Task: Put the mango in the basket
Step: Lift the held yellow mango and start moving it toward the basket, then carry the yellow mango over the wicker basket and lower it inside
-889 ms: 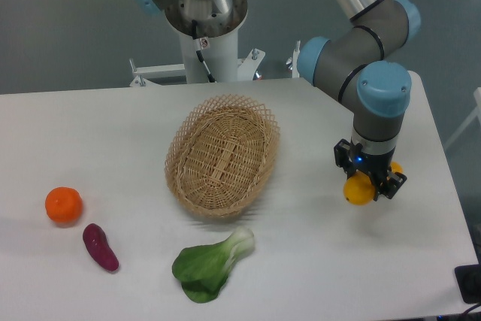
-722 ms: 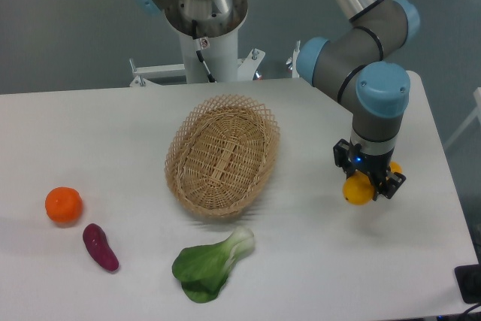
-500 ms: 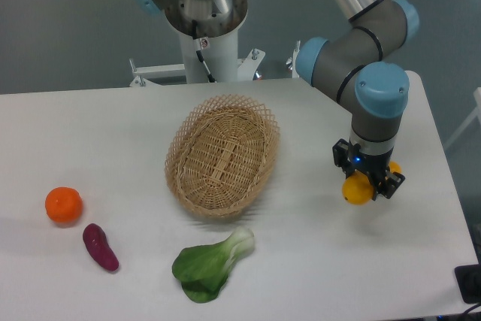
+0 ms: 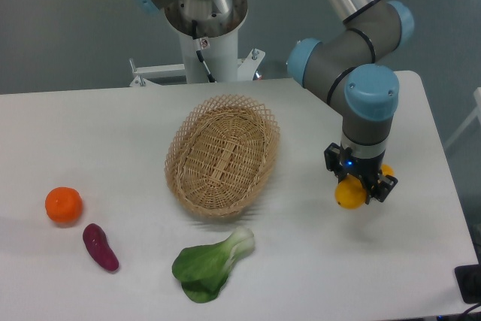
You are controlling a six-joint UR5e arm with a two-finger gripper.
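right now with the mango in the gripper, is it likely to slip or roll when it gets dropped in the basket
The mango looks smooth and rounded, so it may twist between the fingers of the gripper. The basket has a dished woven floor and flared rim, so the fruit would probably roll briefly, then settle inside.

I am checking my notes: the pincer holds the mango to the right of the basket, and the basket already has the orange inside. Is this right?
Not quite. The pincer does hold the mango to the right of the basket, but the camera view shows the basket empty. The orange lies on the table, far left.
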